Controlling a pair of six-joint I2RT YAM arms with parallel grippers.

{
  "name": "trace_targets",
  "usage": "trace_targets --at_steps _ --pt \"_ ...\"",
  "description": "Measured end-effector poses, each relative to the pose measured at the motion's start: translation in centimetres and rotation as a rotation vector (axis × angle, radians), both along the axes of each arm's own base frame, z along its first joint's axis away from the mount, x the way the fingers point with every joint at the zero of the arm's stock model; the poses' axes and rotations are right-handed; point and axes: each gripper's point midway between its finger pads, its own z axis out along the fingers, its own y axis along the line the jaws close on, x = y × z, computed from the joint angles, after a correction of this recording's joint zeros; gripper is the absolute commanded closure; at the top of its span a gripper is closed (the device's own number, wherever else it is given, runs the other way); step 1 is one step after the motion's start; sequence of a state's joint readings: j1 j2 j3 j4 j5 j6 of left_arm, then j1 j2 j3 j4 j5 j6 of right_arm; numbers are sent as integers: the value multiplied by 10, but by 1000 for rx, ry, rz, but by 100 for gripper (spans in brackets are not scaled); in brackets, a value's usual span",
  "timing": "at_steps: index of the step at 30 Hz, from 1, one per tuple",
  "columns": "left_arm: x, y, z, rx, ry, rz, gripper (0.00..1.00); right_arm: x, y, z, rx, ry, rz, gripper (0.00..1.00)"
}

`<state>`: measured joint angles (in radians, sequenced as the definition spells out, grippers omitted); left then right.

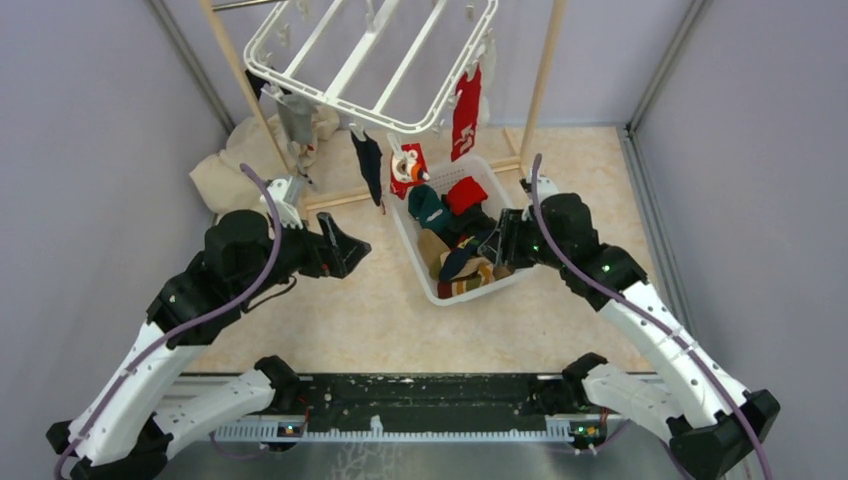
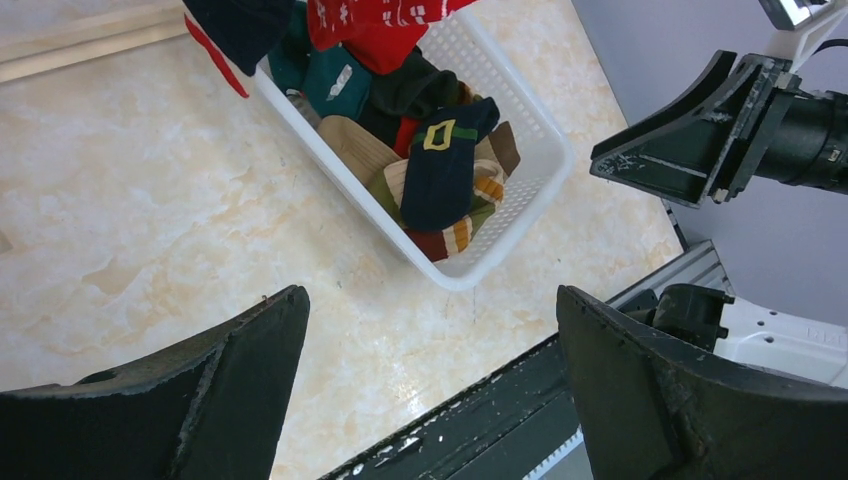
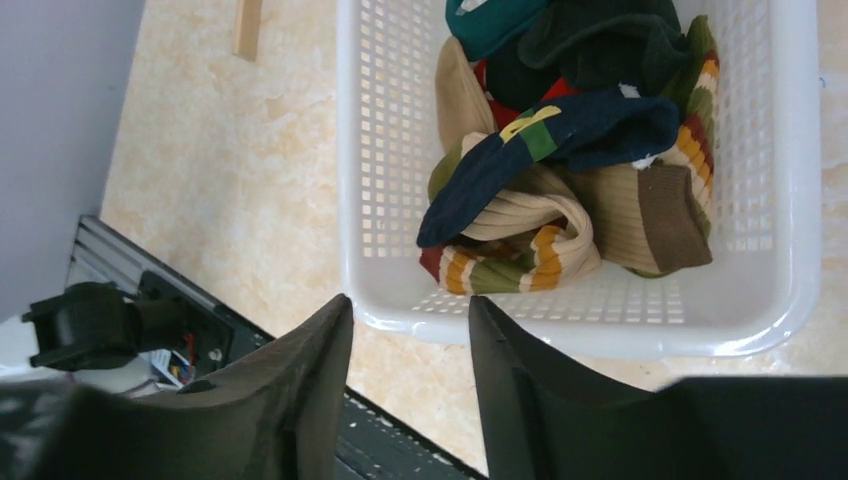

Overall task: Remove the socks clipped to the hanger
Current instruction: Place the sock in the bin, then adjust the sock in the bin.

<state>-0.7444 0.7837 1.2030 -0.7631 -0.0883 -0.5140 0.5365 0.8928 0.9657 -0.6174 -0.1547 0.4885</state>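
Note:
The white hanger (image 1: pixel 370 60) hangs at the top of the top view. Clipped to it are a grey sock (image 1: pixel 297 118), a dark navy sock (image 1: pixel 368 165), a red patterned sock (image 1: pixel 407 168) and a long red sock (image 1: pixel 466 112). My left gripper (image 1: pixel 345 250) is wide open and empty, below the navy sock and left of the basket. In the left wrist view (image 2: pixel 430 310) the navy sock (image 2: pixel 240 25) and red sock (image 2: pixel 380 20) dangle at the top edge. My right gripper (image 1: pixel 497 245) is open and empty at the basket's right side; it also shows in the right wrist view (image 3: pixel 410 315).
A white slatted basket (image 1: pixel 410 250) holds several loose socks; it also shows in the left wrist view (image 2: pixel 540 150) and the right wrist view (image 3: pixel 600 330). Wooden poles (image 1: pixel 540 80) stand behind it. A cream cloth pile (image 1: pixel 225 170) lies at back left. Grey walls close both sides.

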Motion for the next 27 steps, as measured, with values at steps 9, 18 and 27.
trace_targets --at_steps 9,18,27 --pt "11 1 -15 14 28 58 1 32 8 -33 -116 38 5 80" --pt "36 -17 -33 73 39 64 1 64 15 -77 -218 84 -2 79" --pt "54 -25 -38 118 -2 62 1 93 35 -145 -271 191 13 70"
